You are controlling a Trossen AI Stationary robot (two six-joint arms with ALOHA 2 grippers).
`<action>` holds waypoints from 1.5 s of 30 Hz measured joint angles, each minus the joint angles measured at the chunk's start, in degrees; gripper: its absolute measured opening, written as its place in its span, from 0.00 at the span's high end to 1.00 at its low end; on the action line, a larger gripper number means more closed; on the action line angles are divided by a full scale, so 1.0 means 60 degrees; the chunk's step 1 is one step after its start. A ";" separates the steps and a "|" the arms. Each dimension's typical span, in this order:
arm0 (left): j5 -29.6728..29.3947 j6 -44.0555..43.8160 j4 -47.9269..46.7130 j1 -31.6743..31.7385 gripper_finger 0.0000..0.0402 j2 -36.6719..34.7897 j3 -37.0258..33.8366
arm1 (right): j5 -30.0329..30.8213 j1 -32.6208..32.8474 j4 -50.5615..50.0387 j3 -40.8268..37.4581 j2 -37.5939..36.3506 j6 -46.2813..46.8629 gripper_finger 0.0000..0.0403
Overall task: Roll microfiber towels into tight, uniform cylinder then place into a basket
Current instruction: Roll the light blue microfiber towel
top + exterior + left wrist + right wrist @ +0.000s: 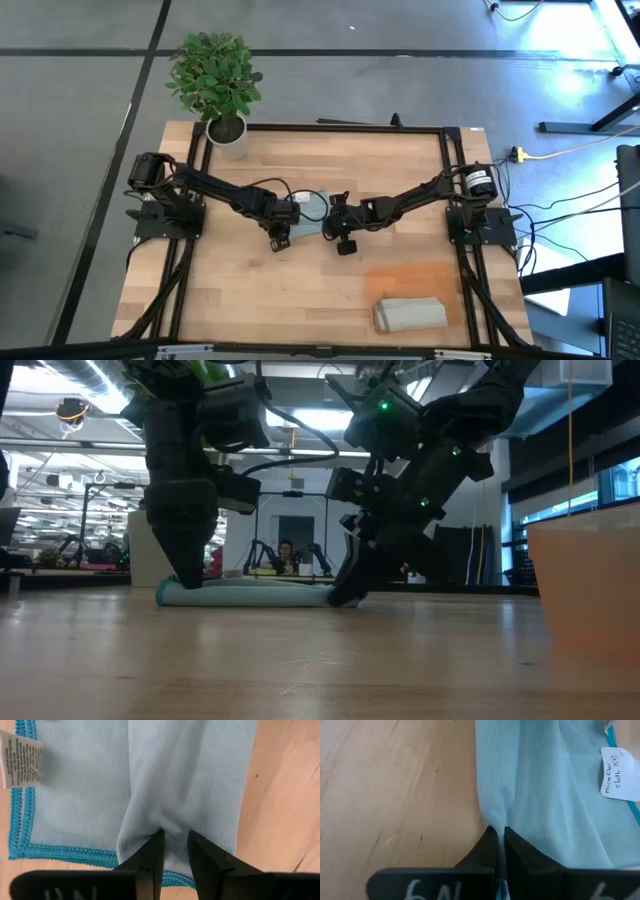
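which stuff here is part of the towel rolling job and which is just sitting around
Part of the job:
- blue towel, pinched by right gripper
- grey-beige towel, already rolled
- basket under it

Just sitting around:
- potted plant at the table corner
- yellow cable on the floor
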 joint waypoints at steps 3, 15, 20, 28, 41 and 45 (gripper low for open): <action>-0.0036 0.0004 -0.0004 0.0000 0.81 0.0000 0.0007 | -0.0036 0.0000 -0.0005 -0.0004 0.0000 0.0009 0.97; 0.1465 0.0270 -0.0075 0.0312 0.81 -0.0161 0.0022 | -0.0118 0.0000 -0.0016 -0.0014 0.0004 0.0025 0.97; 0.0827 0.1030 -0.0138 0.0260 0.80 -0.0888 0.0047 | -0.0183 -0.0035 -0.0016 -0.0015 0.0007 0.0421 0.97; 0.0736 0.1207 -0.0038 0.0178 0.81 -0.2194 0.0058 | -0.0193 -0.0040 0.0024 -0.0022 0.0007 0.0489 0.97; 0.0749 0.1241 0.0151 -0.0007 0.86 -0.2269 0.0058 | -0.0196 -0.0040 0.0021 -0.0022 0.0011 0.0503 0.97; 0.0757 0.1239 0.0151 -0.0007 0.83 -0.2269 0.0058 | -0.0195 -0.0040 0.0021 -0.0022 0.0015 0.0503 0.97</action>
